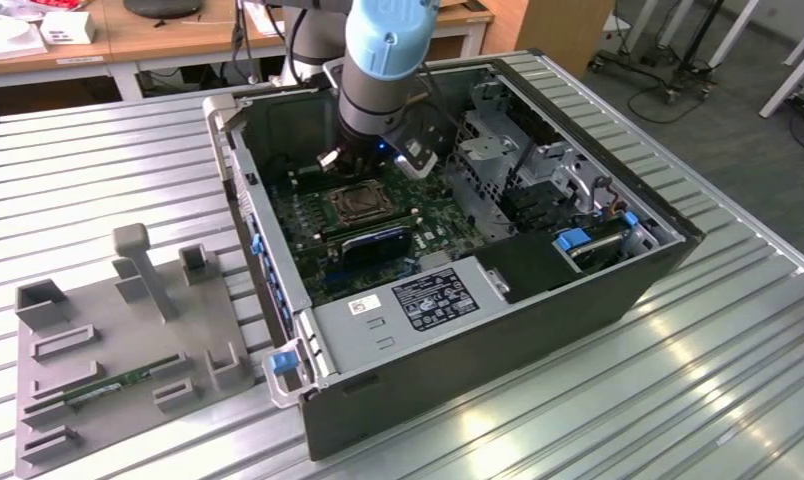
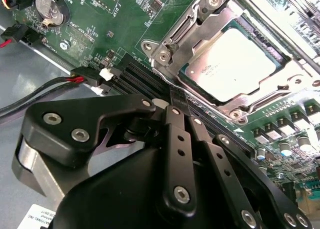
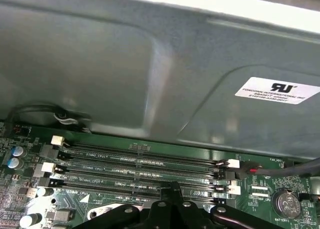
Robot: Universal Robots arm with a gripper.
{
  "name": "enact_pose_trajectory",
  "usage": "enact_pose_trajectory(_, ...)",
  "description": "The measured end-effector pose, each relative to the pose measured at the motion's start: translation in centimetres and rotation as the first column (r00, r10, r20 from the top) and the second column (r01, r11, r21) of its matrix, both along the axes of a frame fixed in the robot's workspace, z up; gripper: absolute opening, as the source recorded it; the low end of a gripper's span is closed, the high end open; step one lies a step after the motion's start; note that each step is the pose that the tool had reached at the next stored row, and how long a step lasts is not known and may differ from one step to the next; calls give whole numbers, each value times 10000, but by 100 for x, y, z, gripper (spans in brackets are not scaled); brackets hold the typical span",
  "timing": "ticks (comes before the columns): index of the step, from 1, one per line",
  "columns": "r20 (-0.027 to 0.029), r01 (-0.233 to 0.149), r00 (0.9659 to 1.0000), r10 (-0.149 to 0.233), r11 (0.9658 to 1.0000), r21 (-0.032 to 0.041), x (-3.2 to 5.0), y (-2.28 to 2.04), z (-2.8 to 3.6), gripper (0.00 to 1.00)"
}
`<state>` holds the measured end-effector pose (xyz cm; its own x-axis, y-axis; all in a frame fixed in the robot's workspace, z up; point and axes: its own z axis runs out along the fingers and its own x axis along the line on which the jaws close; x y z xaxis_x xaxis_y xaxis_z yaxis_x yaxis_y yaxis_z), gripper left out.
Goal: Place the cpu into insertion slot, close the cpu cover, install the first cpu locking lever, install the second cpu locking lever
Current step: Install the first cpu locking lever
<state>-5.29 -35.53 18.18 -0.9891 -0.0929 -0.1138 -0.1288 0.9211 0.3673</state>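
The cpu (image 2: 235,64) lies flat in the insertion slot (image 1: 355,203) on the green motherboard, its pale metal top showing. The silver cpu cover (image 2: 200,26) is down around it, framing the chip. Thin metal lever rods run along the frame's sides; I cannot tell whether they are latched. In the second wrist view my gripper (image 2: 173,96) is shut with nothing between its fingers. Its tip stands over the black memory slots just beside the socket's edge. The gripper (image 3: 173,188) also points down at those slots in the first wrist view. My arm reaches down into the open case (image 1: 375,160).
Long black memory slots (image 3: 140,161) lie between the socket and the grey case wall (image 3: 125,64). Black and red cables (image 2: 50,89) and a coin battery (image 2: 52,6) sit nearby. A metal drive cage (image 1: 509,160) flanks the board. A grey fixture (image 1: 109,340) outside holds a green memory stick (image 1: 115,385).
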Motion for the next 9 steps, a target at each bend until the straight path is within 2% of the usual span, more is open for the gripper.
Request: enact_pose_trajectory(9,-2,0,10000,0,10000,-6,1,1,-4,11)
